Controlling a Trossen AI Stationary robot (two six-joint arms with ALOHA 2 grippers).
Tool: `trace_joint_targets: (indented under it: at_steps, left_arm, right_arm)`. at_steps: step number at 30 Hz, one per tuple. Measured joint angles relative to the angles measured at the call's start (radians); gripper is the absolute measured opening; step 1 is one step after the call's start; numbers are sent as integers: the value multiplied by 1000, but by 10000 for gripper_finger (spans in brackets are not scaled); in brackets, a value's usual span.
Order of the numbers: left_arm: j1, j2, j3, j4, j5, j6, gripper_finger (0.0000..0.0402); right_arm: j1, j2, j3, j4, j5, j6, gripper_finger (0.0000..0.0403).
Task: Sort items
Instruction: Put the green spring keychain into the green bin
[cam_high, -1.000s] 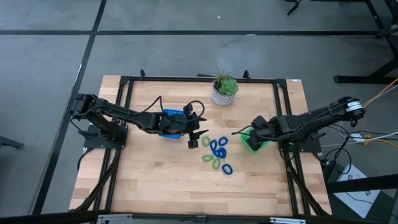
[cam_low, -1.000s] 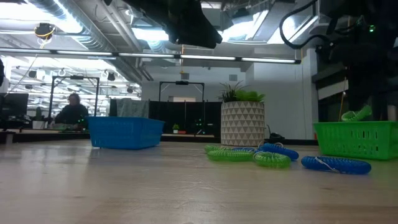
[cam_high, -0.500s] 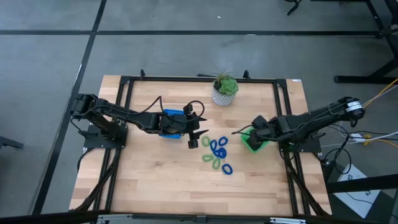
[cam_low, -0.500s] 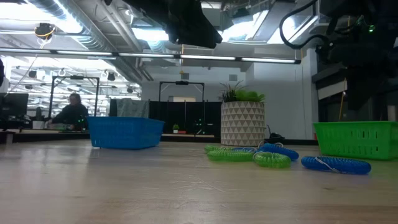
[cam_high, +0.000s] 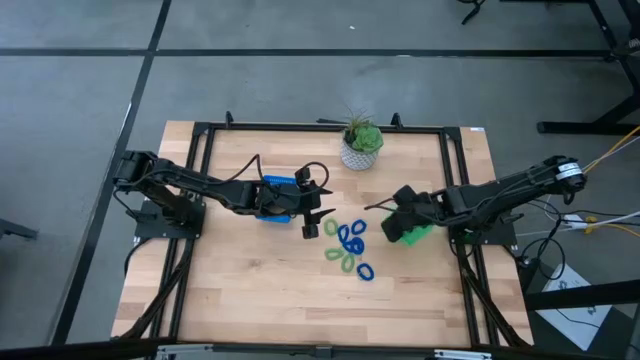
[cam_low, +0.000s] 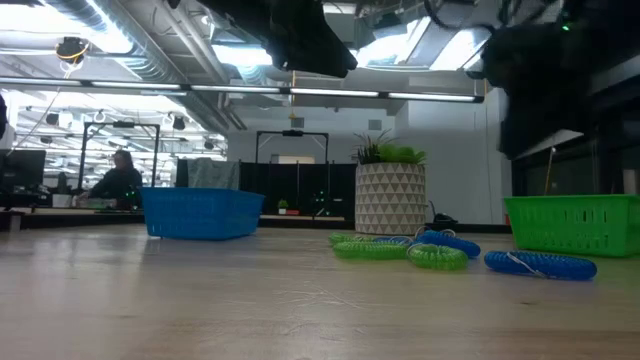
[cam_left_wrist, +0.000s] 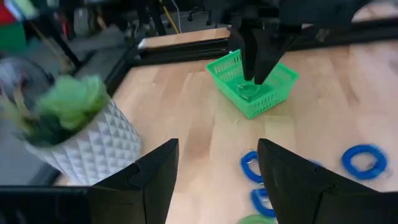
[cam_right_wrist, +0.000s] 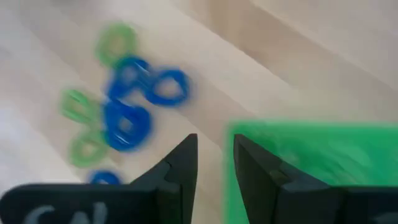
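Over the green tray's (cam_high: 420, 235) near edge my R gripper (cam_high: 385, 207) hangs w/ fingers parted, empty, rings (cam_high: 349, 243) beside it, L gripper (cam_high: 312, 212) half open by blue tray (cam_high: 276, 188).

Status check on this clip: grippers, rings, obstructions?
Left gripper open beside blue tray. Right gripper open over green tray. Rings piled between trays. Nothing blocking.
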Motion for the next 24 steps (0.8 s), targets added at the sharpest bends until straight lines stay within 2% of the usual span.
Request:
trace_joint_targets:
  at_steps: [4,11,19,24]
  left_arm:
    - [0,0,0,28,0,141,214]
    - [-1,0,0,24,14,149,214]
    - [-1,0,0,25,19,131,214]
    - [-1,0,0,81,95,116,214]
  right_arm:
    - [0,11,0,158,48,-126,103]
    - [0,62,0,286,50,-291,103]
    - [0,142,0,339,49,-329,103]
    - [0,206,0,400,44,-327,103]
